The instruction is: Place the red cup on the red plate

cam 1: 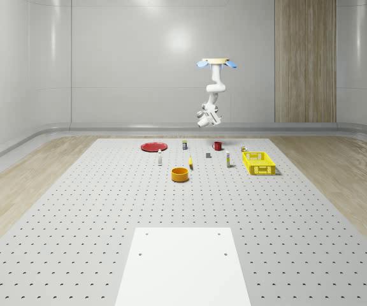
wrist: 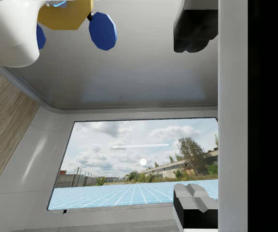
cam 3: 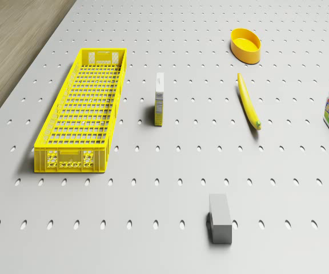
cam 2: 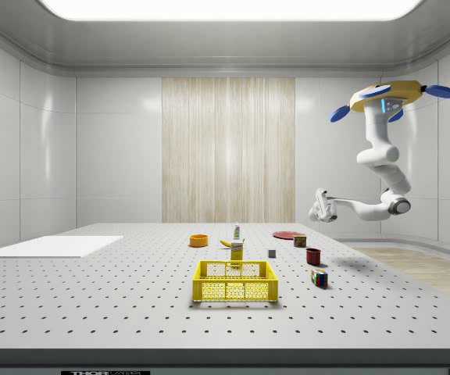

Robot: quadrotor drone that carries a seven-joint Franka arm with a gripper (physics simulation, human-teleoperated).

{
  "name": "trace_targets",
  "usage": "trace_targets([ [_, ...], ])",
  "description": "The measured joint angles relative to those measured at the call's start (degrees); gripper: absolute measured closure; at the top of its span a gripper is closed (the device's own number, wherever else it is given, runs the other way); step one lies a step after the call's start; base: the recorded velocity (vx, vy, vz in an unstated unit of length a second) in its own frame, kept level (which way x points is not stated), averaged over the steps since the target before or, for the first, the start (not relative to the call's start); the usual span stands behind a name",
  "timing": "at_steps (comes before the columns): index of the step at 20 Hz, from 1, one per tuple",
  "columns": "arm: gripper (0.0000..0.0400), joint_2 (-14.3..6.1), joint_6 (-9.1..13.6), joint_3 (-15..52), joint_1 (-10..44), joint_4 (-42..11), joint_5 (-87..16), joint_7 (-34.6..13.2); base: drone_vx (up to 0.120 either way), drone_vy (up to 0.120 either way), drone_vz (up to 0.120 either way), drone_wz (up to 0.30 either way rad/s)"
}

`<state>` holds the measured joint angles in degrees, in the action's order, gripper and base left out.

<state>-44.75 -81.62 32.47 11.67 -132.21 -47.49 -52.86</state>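
The red cup [cam 1: 217, 146] stands on the perforated table [cam 1: 107, 210], well apart from the red plate [cam 1: 152, 147] toward the whole-scene view's left. The gripper [cam 2: 319, 206] hangs high above the cup, seemingly a little offset from it, fingers [wrist: 195, 204] spread wide, holding nothing. The drone [cam 2: 387, 97] hovers above the table's far end.

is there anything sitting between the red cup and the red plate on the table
In the whole-scene view, a small boxy carton stands roughly on the line from the red cup to the red plate. The drone hovers high above the cup with the gripper in the air, so carrying the cup over should clear it.
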Motion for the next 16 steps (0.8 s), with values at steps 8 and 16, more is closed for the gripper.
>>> trace_targets([
  [8,0.0000,-6.42,4.69,25.02,20.43,-26.20,-47.28,-18.38,0.000,0.000,-0.120,0.000],
  [16,0.0000,-11.71,13.24,35.41,39.22,-33.01,-63.97,-31.30,0.065,0.000,-0.120,0.000],
])
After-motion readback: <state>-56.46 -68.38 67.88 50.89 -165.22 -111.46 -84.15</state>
